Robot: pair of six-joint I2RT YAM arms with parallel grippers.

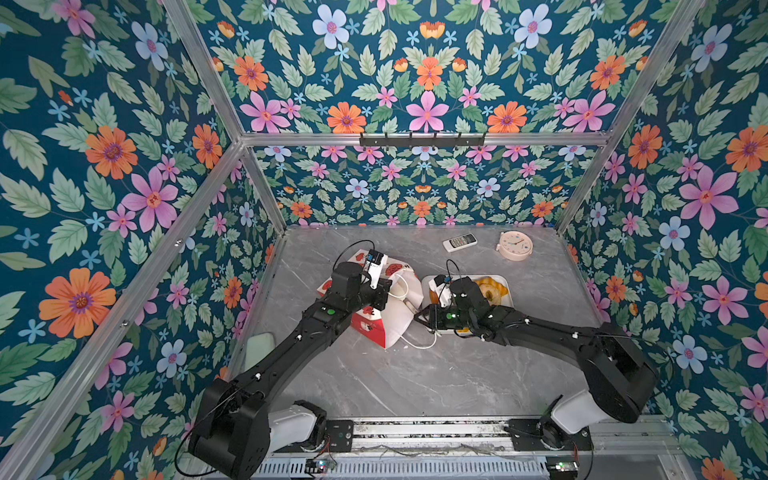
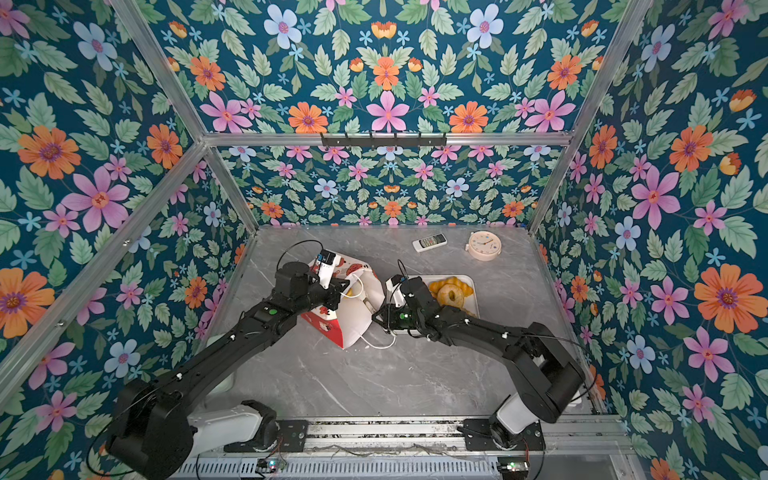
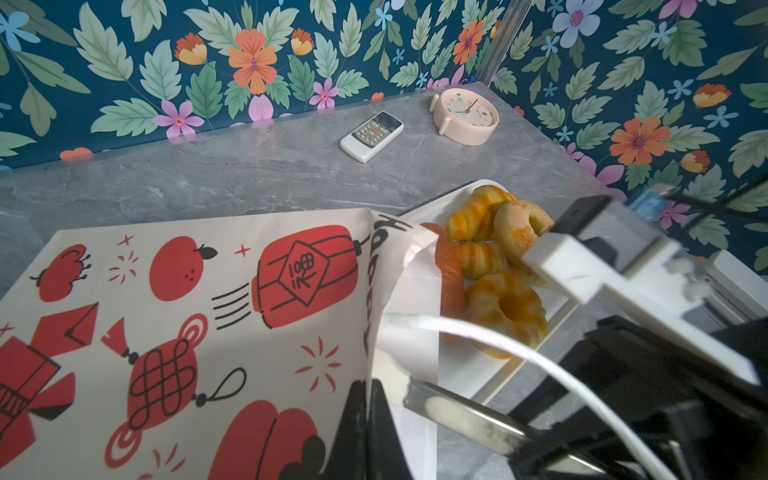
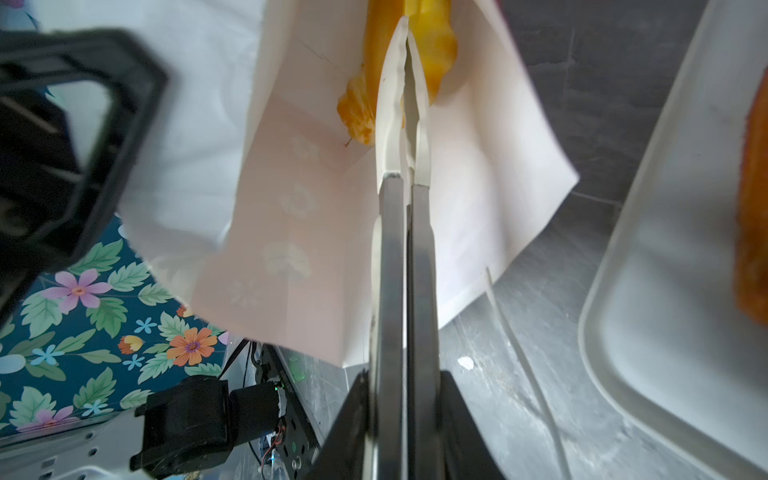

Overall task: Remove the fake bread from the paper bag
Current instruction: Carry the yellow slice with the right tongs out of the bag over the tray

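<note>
The paper bag (image 1: 395, 322) (image 2: 353, 322) lies on its side, mouth toward the white tray (image 1: 506, 279). My left gripper (image 3: 368, 388) is shut on the edge of the bag's mouth and holds it up. My right gripper (image 4: 406, 45) reaches into the bag (image 4: 311, 208). Its jaws stand almost together on a yellow piece of fake bread (image 4: 440, 50) deep inside, with a sliver of yellow between them. In the left wrist view one of its fingers (image 3: 440, 409) enters the mouth. Several more golden pastries (image 1: 492, 289) (image 3: 507, 307) lie on the tray (image 3: 469, 365).
A white remote (image 1: 459, 242) (image 3: 371, 136) and a cream alarm clock (image 1: 515, 245) (image 3: 465, 116) lie near the back wall. The bag's white cord handle (image 1: 419, 345) trails on the grey table. Floral walls close in the left, right and back.
</note>
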